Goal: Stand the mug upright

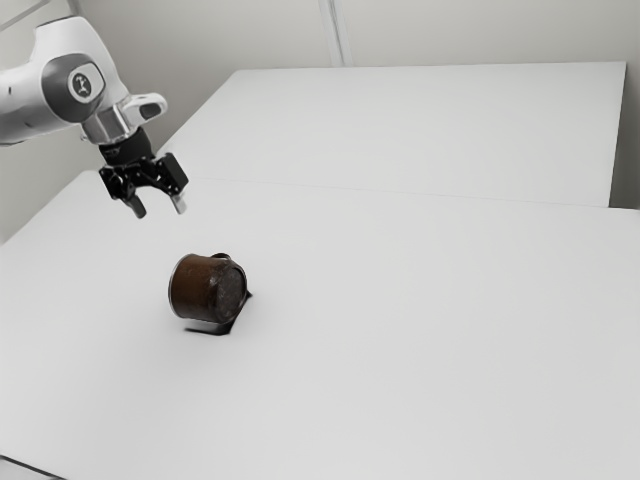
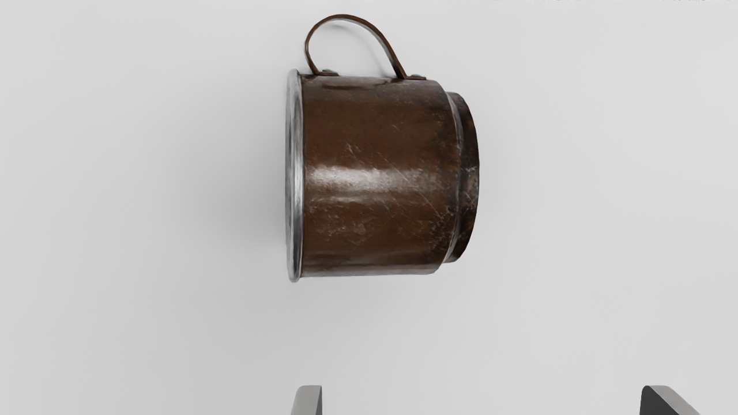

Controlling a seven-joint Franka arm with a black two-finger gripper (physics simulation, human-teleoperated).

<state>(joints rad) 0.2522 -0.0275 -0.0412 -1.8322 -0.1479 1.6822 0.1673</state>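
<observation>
My gripper (image 1: 159, 207) hangs above the table in the exterior view, higher than the mug and toward the exterior view's left, with its fingers spread apart. The brown metal mug (image 1: 205, 289) lies on its side on the table, its dark base facing the exterior view's right and its rim the left. In the wrist view the mug (image 2: 375, 178) shows its side wall, silver rim and looped handle (image 2: 369, 26). The gripper (image 2: 481, 397) stands open there, nothing between its fingertips, apart from the mug.
A white table (image 1: 400, 350) carries the mug. Beyond a thin seam, another white surface (image 1: 430, 130) stretches toward the pale wall. A dark line crosses the exterior view's lower left corner.
</observation>
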